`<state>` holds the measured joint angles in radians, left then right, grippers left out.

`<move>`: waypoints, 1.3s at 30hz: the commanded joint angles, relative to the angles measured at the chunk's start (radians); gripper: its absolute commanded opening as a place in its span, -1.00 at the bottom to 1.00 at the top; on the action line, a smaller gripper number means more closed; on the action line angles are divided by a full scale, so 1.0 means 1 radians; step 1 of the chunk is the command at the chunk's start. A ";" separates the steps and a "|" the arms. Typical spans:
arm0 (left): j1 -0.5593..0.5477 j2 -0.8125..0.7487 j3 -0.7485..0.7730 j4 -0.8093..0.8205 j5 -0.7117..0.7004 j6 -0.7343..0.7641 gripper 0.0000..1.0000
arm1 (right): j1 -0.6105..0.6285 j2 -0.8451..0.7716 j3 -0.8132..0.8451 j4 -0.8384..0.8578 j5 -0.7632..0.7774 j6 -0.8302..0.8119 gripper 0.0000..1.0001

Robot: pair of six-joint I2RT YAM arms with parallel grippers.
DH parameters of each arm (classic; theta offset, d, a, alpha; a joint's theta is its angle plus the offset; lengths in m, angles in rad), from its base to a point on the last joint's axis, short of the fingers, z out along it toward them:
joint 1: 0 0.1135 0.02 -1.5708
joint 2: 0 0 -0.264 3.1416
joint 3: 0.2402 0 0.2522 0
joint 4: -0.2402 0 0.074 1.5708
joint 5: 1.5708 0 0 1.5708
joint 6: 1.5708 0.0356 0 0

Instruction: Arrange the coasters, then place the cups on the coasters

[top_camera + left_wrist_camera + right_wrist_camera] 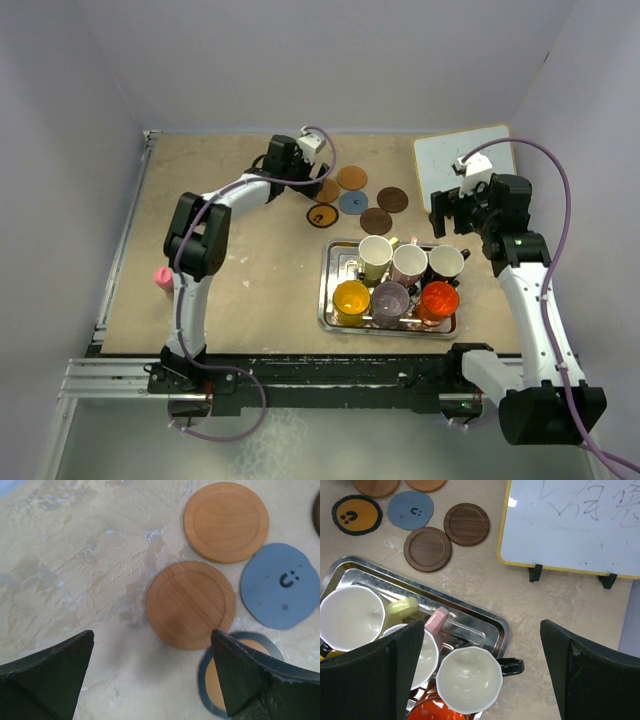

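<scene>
Status: barely begun, by our reading. The six coasters lie close-packed in the upper centre of the top view and are not yet spaced to take a cup each. They are two orange-brown coasters (pixel 190 604), the blue coaster (pixel 280 587), the orange coaster with a black rim (pixel 322 215) and two dark brown coasters (pixel 427 548).

All six cups stand in the steel tray (pixel 326 300) at lower centre, in two rows.
- Upper row: cream cup (pixel 375 253), pinkish cup (pixel 409 262), black cup (pixel 446 262).
- Lower row: yellow-orange cup (pixel 351 298), purple cup (pixel 390 299), orange-red cup (pixel 439 298).

No cup is on a coaster, so both the arranging and all six placements remain.

Left arm: reaches to the upper centre. The left gripper (pixel 152 639) hangs over the nearer orange-brown coaster with its jaws spread wide and nothing between them (it is a few centimetres above the table).

Right arm: bent, at the right of the frame. The right gripper (pixel 482 626) is poised over the tray's upper right corner, near the whiteboard (pixel 465 160), fully spread and empty.
</scene>
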<state>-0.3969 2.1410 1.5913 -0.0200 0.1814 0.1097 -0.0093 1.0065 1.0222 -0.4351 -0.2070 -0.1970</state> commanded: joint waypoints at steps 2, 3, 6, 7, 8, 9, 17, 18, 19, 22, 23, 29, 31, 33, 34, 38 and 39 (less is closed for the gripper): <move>-0.012 0.113 0.164 -0.014 -0.046 -0.028 0.91 | -0.010 -0.012 -0.006 0.032 -0.022 -0.026 1.00; -0.014 0.130 0.183 -0.021 -0.055 -0.023 0.90 | -0.012 -0.013 -0.008 0.033 -0.022 -0.028 1.00; -0.017 0.173 0.225 -0.055 -0.086 -0.005 0.88 | -0.014 -0.016 -0.013 0.036 -0.026 -0.031 1.00; -0.018 0.183 0.232 -0.066 -0.096 0.001 0.88 | -0.014 -0.016 -0.013 0.036 -0.026 -0.031 1.00; -0.018 0.191 0.238 -0.076 -0.103 0.008 0.88 | -0.014 -0.014 -0.013 0.035 -0.028 -0.032 1.00; -0.019 0.198 0.243 -0.086 -0.112 0.014 0.88 | -0.014 -0.014 -0.012 0.036 -0.030 -0.031 1.00; -0.015 0.192 0.221 -0.155 -0.217 0.084 0.83 | -0.014 -0.011 -0.013 0.036 -0.041 -0.033 1.00; -0.013 0.183 0.205 -0.160 -0.231 0.095 0.82 | -0.015 -0.012 -0.013 0.036 -0.041 -0.034 1.00; -0.008 0.173 0.192 -0.167 -0.242 0.103 0.82 | -0.014 -0.012 -0.013 0.036 -0.042 -0.034 1.00; 0.020 0.144 0.152 -0.194 -0.260 0.108 0.81 | -0.014 -0.014 -0.013 0.036 -0.043 -0.035 1.00; 0.035 0.134 0.139 -0.201 -0.264 0.109 0.80 | -0.014 -0.014 -0.013 0.036 -0.043 -0.035 1.00; 0.132 0.062 0.030 -0.207 -0.273 0.137 0.79 | -0.014 -0.013 -0.013 0.038 -0.048 -0.036 1.00; 0.156 0.040 -0.004 -0.209 -0.270 0.152 0.78 | -0.014 -0.014 -0.013 0.038 -0.048 -0.036 1.00; 0.181 0.017 -0.043 -0.207 -0.280 0.172 0.78 | -0.014 -0.016 -0.013 0.039 -0.046 -0.037 1.00; 0.189 0.002 -0.063 -0.204 -0.283 0.182 0.77 | -0.014 -0.016 -0.013 0.039 -0.046 -0.037 1.00; 0.216 -0.046 -0.122 -0.214 -0.294 0.211 0.77 | -0.014 -0.016 -0.013 0.039 -0.046 -0.037 1.00; 0.221 -0.057 -0.133 -0.217 -0.299 0.218 0.77 | -0.014 -0.016 -0.013 0.039 -0.046 -0.038 1.00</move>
<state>-0.1898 2.1345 1.5200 -0.1528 -0.0673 0.2543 -0.0200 1.0065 1.0073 -0.4332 -0.2283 -0.2203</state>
